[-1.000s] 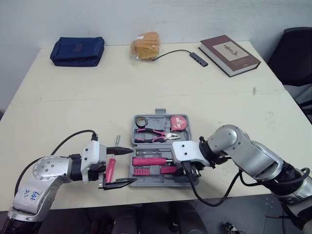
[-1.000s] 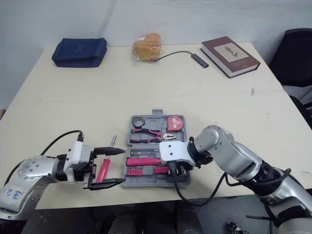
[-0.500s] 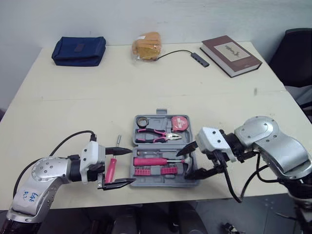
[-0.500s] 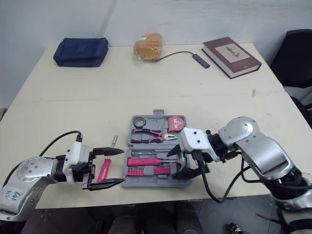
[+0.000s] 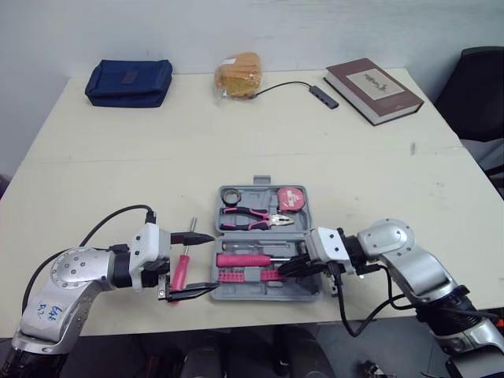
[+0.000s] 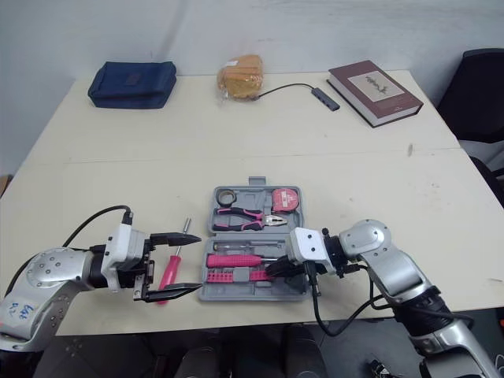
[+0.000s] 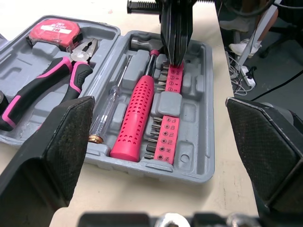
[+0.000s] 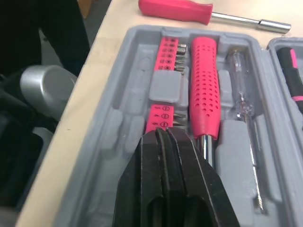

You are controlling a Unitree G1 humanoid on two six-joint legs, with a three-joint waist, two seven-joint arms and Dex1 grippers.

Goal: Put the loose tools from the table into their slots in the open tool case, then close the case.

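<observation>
An office or meeting room, plain white wall (image 5: 276, 24), wide pale table (image 5: 118, 157), black office chair (image 5: 476, 90) at its far right corner, hardcover book (image 5: 373, 88), USB hub (image 5: 320, 94) on a cable, navy pouch (image 5: 129, 82)

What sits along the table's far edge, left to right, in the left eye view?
Far edge: navy blue fabric pouch → orange-brown bread in a clear bag → small black USB hub on a black cable → dark red hardcover book.
</observation>
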